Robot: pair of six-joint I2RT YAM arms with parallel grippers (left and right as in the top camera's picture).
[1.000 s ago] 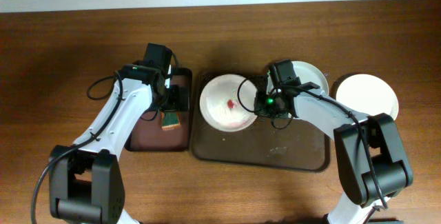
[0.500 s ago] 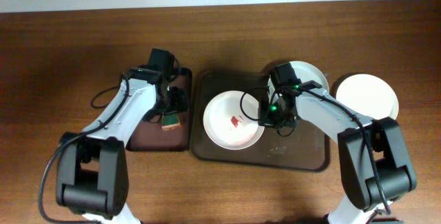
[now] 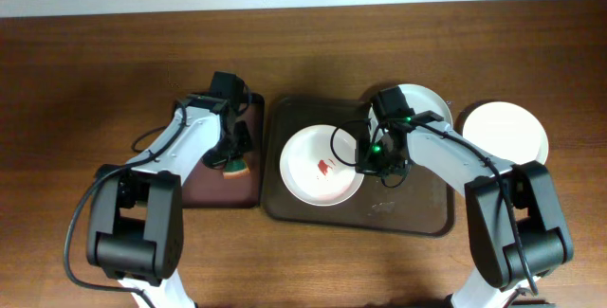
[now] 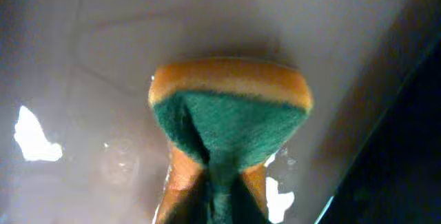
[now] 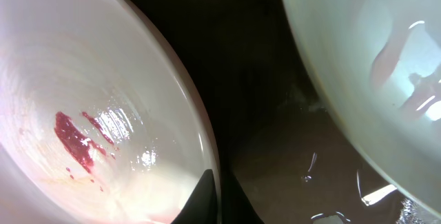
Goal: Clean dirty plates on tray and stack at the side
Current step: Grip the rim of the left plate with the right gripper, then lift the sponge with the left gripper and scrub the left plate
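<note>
Right wrist view crops smeared plate (image 5: 83,114) and rear plate (image 5: 372,65). Overhead, my right arm (image 3: 446,152) hides part of rear plate. Left wrist view's bottom edge cuts off sponge (image 4: 231,120).

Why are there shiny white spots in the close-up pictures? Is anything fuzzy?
Left wrist view: light bounces off the small dark tray as white patches; the sponge is fuzzy at its near end. Right wrist view: glints on the smeared plate and the second plate, mostly crisp though it's so close. Overhead view: sharp and evenly lit.

Smeared plate (image 3: 321,165) + prob. clean plate (image 3: 424,102) on tray (image 3: 408,218); 3rd plate (image 3: 505,131) beside.
</note>
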